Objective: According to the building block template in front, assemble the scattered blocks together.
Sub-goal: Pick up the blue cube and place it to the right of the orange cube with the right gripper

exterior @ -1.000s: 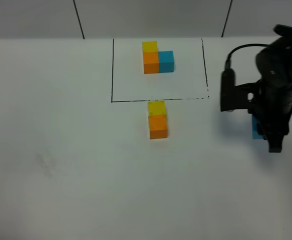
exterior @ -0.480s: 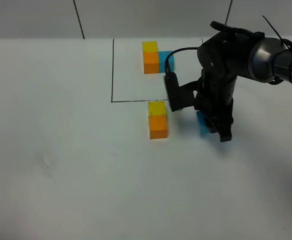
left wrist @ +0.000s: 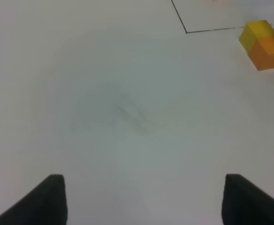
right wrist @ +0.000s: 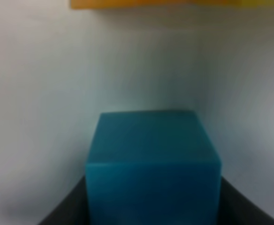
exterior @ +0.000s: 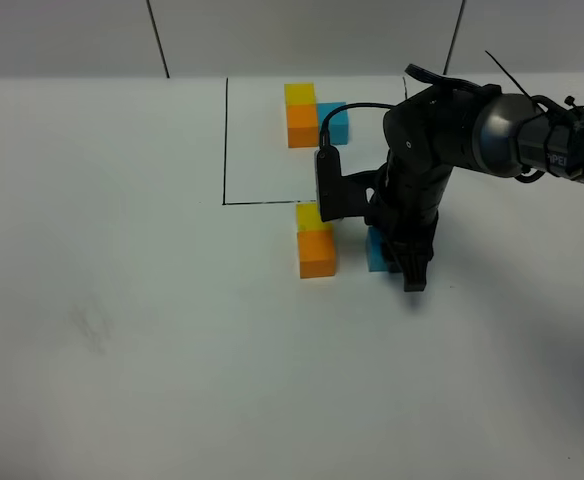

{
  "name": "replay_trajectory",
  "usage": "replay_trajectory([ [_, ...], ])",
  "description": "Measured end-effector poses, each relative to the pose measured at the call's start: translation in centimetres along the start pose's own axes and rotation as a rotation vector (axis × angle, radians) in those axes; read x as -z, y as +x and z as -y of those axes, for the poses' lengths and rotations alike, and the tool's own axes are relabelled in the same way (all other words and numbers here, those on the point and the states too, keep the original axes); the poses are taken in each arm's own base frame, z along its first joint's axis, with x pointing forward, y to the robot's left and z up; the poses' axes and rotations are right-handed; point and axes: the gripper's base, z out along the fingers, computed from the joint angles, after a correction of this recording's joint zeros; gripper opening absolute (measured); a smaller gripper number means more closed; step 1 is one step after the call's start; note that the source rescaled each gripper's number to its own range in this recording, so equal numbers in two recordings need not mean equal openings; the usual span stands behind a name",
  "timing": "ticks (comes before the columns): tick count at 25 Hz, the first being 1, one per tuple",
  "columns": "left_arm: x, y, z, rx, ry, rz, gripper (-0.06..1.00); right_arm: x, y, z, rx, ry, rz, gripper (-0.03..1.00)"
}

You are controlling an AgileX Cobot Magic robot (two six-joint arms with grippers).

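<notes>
The template is a yellow [exterior: 299,93], an orange [exterior: 301,125] and a blue cube [exterior: 336,122] in an L inside a thin black frame [exterior: 225,140]. Just in front of the frame, the loose yellow cube [exterior: 310,214] touches the loose orange cube [exterior: 316,253]; both show in the left wrist view [left wrist: 255,33] [left wrist: 270,51]. My right gripper [exterior: 397,262] is shut on the loose blue cube [exterior: 376,249] [right wrist: 153,159], a small gap to the right of the orange cube [right wrist: 141,3]. My left gripper [left wrist: 146,201] is open and empty over bare table.
The white table [exterior: 122,330] stretches wide to the left and front. The right arm [exterior: 442,130] and its cable reach over the frame's right side. A grey back wall with dark seams [exterior: 157,40] stands behind the table.
My right gripper has carried the blue cube leftward from the table's right side to just beside the orange cube. The yellow and orange cubes have not moved.
</notes>
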Motion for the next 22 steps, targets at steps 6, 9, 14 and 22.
replay_trajectory([
  [6, 0.0, 0.0, 0.0, 0.0, 0.0, 0.0, 0.51, 0.0, -0.4, 0.0, -0.044, -0.001, 0.047, 0.03],
  [9, 0.0, 0.0, 0.0, 0.0, 0.0, 0.0, 0.51, -0.1, -0.6, 0.0, -0.057, -0.007, 0.063, 0.03],
  [14, 0.0, 0.0, 0.0, 0.0, 0.0, 0.0, 0.51, -0.1, -0.7, 0.0, -0.037, -0.012, 0.074, 0.03],
  [22, 0.0, 0.0, 0.0, 0.0, 0.0, 0.0, 0.51, -0.1, -1.4, -0.4, 0.01, -0.001, 0.081, 0.03],
])
